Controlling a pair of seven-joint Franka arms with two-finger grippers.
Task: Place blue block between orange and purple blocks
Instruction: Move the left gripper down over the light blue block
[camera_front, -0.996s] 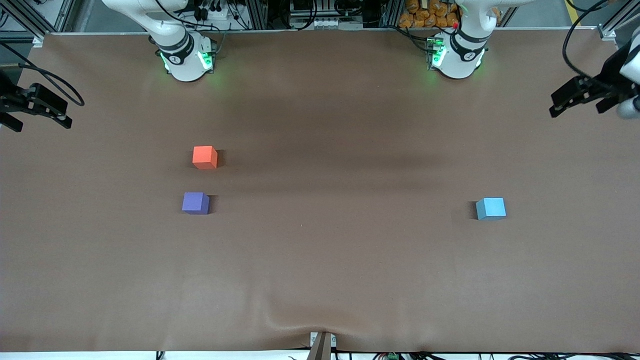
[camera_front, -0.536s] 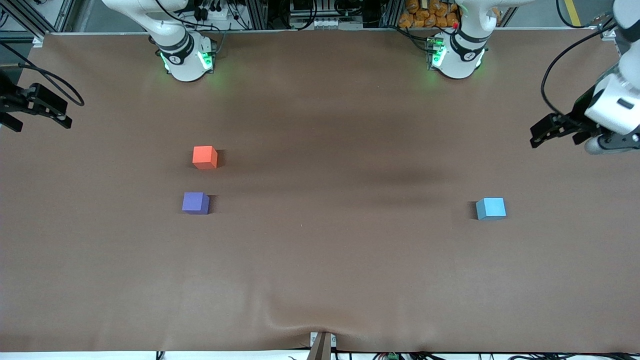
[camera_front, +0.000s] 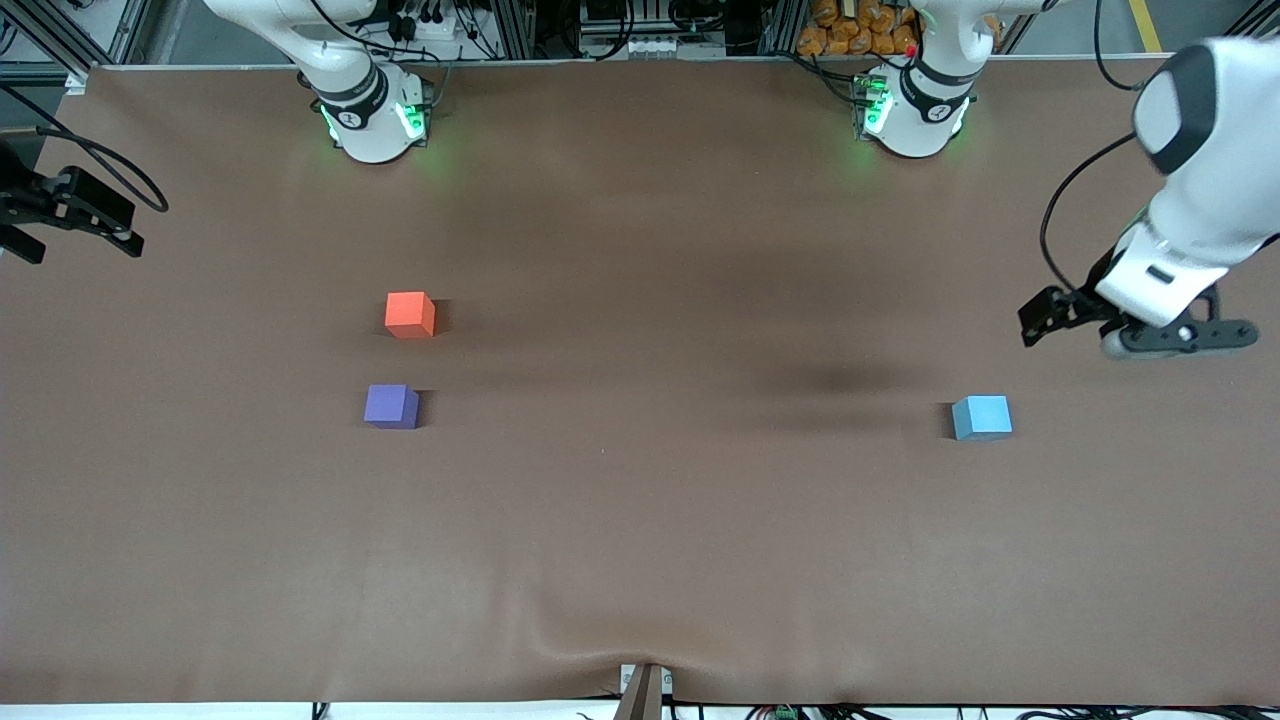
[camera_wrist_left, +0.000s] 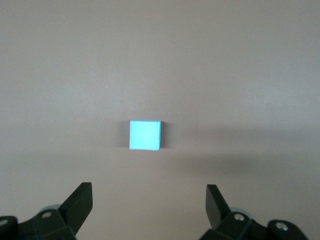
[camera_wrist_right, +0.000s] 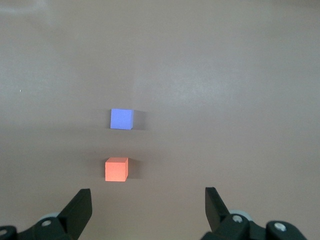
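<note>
Overhead, left tool (camera_wrist_left: 148, 205) hangs spread above blue block (camera_front: 981, 417); right tool (camera_wrist_right: 148, 205) waits spread.

- It looked like a robotics lab: a brown cloth-covered table (camera_front: 640, 520) stood inside aluminium framing (camera_front: 520, 25).
- Two white arm bases (camera_front: 375, 115) glowed green, with cables and what seemed electronics (camera_front: 640, 40) alongside.

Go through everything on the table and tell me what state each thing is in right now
blue block: flat on the table, untouched.
orange block: on the table, apart from the purple one.
purple block: on the table, gap beside it unfilled.
left tool: open, above the table near the blue block.
right tool: open, waiting.
</note>
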